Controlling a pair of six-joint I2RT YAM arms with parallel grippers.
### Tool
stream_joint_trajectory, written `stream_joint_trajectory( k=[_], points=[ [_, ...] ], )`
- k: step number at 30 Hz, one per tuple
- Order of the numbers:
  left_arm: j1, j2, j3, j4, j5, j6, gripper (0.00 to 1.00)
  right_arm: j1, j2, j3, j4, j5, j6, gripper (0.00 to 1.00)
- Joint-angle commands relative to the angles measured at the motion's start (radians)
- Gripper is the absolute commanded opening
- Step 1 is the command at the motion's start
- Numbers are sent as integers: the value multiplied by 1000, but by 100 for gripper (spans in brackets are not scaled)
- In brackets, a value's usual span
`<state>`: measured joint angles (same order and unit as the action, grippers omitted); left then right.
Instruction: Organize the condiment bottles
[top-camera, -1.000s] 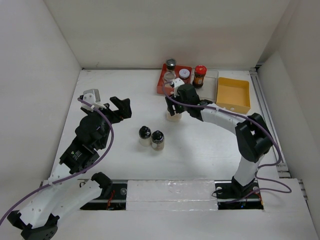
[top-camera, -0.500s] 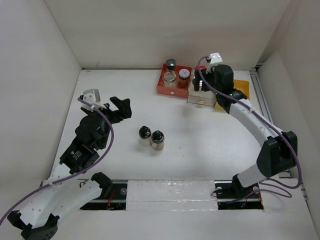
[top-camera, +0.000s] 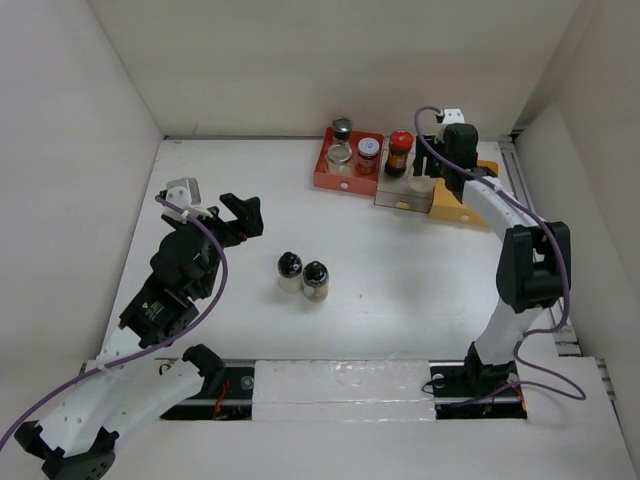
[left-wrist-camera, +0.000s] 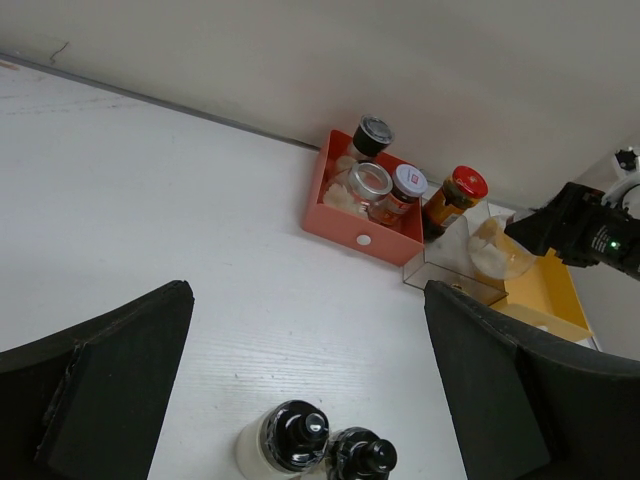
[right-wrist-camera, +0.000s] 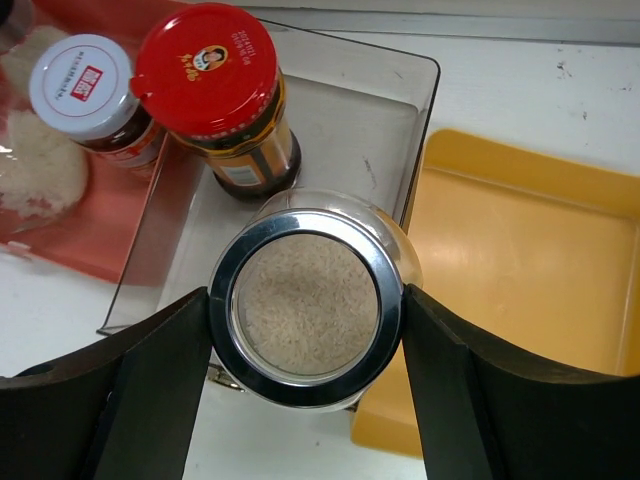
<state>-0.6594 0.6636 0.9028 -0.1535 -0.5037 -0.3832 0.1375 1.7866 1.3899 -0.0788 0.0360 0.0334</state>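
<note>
Your left gripper (top-camera: 243, 214): fingers apart, holding nothing. Black-domed shakers (top-camera: 289, 266): two, side by side, mid-table. Your right gripper (right-wrist-camera: 305, 308): clamped on silver-rimmed jar (right-wrist-camera: 305, 300), above clear tray (right-wrist-camera: 390, 130). Red-lidded jar (right-wrist-camera: 205, 70): standing in clear tray. Red tray (top-camera: 345, 181): three lidded jars (top-camera: 369, 147), far side.
</note>
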Motion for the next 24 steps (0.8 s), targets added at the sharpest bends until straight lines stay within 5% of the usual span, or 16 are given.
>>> stream_joint_trajectory(
  k=[1, 11, 18, 24],
  points=[
    [1, -4, -8, 40, 7, 9, 97, -1, 0, 83, 129, -13, -6, 57],
    [1, 5, -8, 40, 7, 9, 97, -1, 105, 61, 175, -38, 5, 63],
    [1, 16, -8, 40, 7, 9, 97, -1, 30, 41, 175, -38, 14, 95],
    [1, 16, -8, 40, -2, 9, 97, 117, -139, -84, 175, -19, 14, 99]
  ],
)
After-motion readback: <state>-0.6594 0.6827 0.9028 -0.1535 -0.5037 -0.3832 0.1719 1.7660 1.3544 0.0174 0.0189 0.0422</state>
